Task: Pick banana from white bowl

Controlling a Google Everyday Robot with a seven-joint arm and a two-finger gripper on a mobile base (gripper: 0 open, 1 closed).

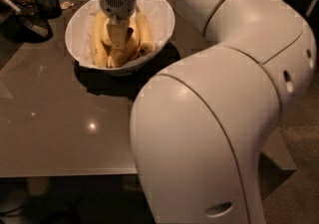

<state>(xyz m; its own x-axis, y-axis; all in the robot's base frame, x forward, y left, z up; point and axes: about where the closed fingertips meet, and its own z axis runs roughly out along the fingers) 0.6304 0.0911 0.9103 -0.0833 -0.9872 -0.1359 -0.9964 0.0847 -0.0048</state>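
The gripper (117, 36) hung low inside the white bowl (165, 15), at the table's (60, 118) 11 o'clock, down among the bananas (98, 44). Whether it held one could not be told.

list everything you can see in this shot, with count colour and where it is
white bowl: one, glossy white, far left part of the table
bananas: several, exact count unclear, yellow, lying together inside the bowl
table: one, glossy grey-brown, fills the left and middle of the view
mesh cup: one, dark, on the table beyond the bowl at top left
small item: one, brownish, beside the mesh cup; cannot tell what it is
dark clutter: count unclear, black, at the table's far left edge
arm: one, white, rising from the foreground and bending over to the bowl
gripper: one, pale, pointing down into the bowl among the bananas
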